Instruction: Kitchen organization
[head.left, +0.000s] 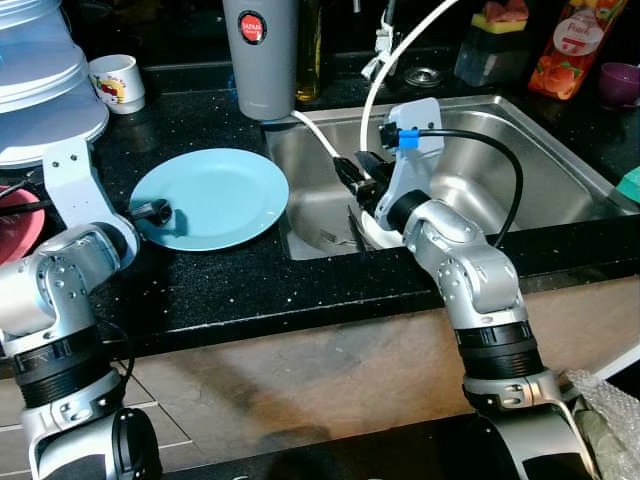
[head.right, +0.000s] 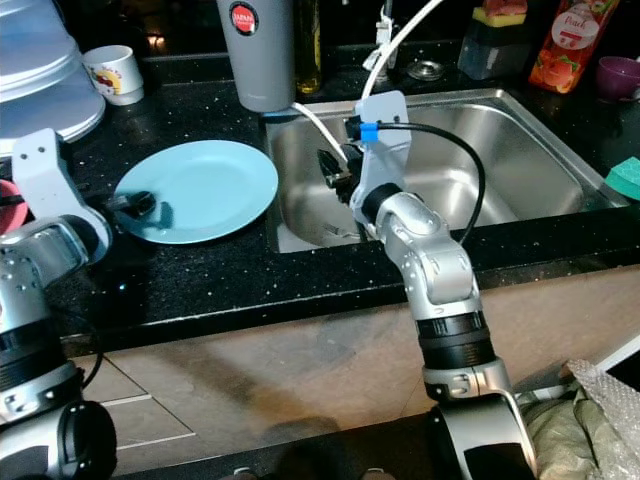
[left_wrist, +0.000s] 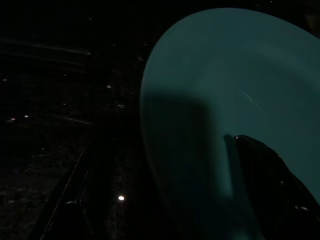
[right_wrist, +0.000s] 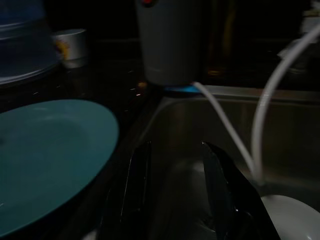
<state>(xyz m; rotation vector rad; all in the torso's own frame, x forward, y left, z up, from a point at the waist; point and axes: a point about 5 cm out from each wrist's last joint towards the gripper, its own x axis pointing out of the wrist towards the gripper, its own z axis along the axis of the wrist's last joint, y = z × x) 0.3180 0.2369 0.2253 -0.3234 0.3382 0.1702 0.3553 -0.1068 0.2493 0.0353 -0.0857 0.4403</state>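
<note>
A light blue plate (head.left: 215, 195) lies flat on the black countertop (head.left: 300, 290), just left of the steel sink (head.left: 540, 150). My left gripper (head.left: 155, 211) is at the plate's left rim and stands open. In the left wrist view one finger (left_wrist: 270, 185) hovers over the plate (left_wrist: 235, 75) and the other sits over the counter. My right gripper (head.left: 350, 172) hangs open over the left part of the sink, nothing between its fingers (right_wrist: 220, 170). A white dish (right_wrist: 290, 215) lies in the sink below that wrist, mostly hidden.
A white faucet hose (head.left: 400, 60) arcs over the sink beside the right gripper. A grey tumbler (head.left: 260, 55), a white mug (head.left: 118, 82) and stacked plastic containers (head.left: 40, 80) stand behind the plate. A juice bottle (head.left: 570, 45) and a purple cup (head.left: 620, 82) stand at the back right.
</note>
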